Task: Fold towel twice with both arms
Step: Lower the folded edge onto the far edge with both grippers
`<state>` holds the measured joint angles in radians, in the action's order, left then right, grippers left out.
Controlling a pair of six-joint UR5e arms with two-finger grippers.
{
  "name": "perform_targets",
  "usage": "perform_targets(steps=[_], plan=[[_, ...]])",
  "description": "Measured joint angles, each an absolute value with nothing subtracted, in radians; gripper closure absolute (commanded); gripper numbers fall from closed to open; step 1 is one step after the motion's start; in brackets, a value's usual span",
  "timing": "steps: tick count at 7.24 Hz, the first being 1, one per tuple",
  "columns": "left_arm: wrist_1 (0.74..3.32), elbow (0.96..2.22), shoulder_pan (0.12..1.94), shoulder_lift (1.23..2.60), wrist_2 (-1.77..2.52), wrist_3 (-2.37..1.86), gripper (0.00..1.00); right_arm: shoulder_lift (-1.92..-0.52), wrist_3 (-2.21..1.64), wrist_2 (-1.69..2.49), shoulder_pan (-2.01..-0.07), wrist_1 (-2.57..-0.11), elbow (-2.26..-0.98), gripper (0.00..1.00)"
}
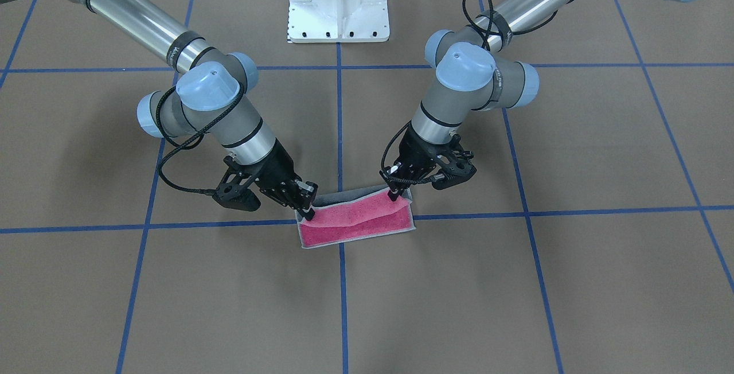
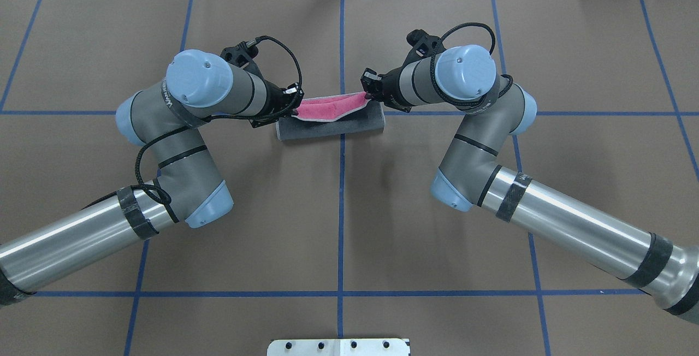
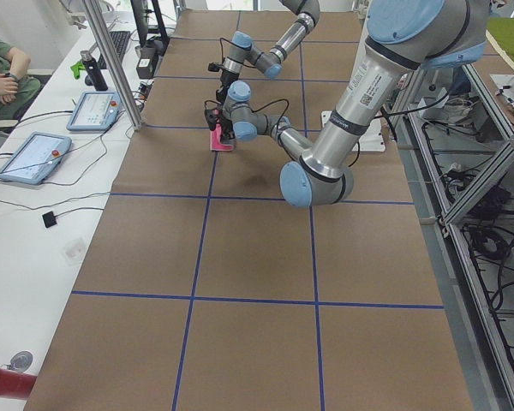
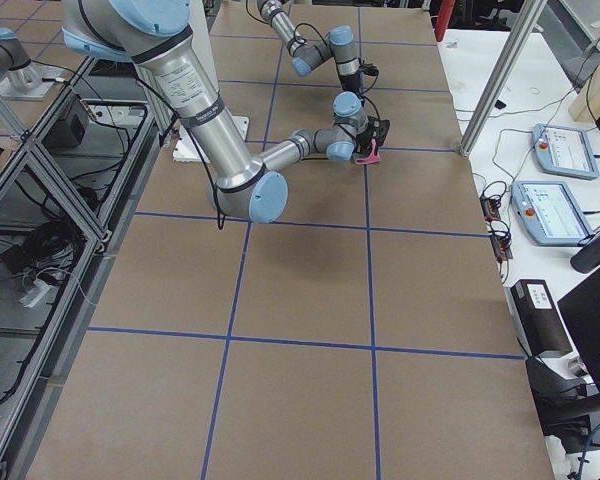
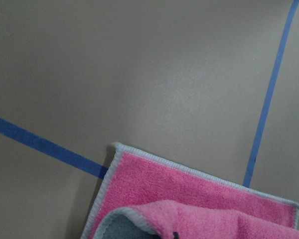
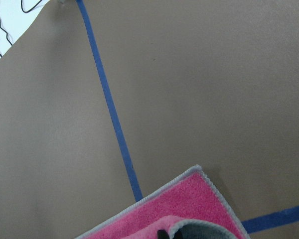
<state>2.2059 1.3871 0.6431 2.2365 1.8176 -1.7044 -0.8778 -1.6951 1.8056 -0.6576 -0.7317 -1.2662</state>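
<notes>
Nearest the robot, at the counter's near edge: white pedestal, bolted down on the centre line.

Out from there, left arm in from the left and right arm in from the right. Both bent at the elbow and angled inward over brown paper crossed by blue tape lines.

Farther on, mid-counter, astride the centre tape line: towel, half raised. Far part flat on the counter, pink face up, both far corners showing in the left wrist view, one in the right. Near edge lifted off the surface and held over toward the far side, grey underside turned to the robot. Pink face sagging a little between the two holds.

Left gripper clenched on the raised left corner. Right gripper clenched on the raised right corner, pinched on the light stitched border. Both grippers tilted down and inward, well apart, with the cloth strung between them.

Beyond the far edge: a tablet and loose cables on a white surface.
</notes>
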Motion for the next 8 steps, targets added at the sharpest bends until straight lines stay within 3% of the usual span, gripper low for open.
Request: perform_targets(steps=[8], plan=[[2.207,1.371,0.643,2.237,1.818,-1.703,1.00,-0.886,-1.692,1.797,-0.650,-0.731,-1.258,1.00]])
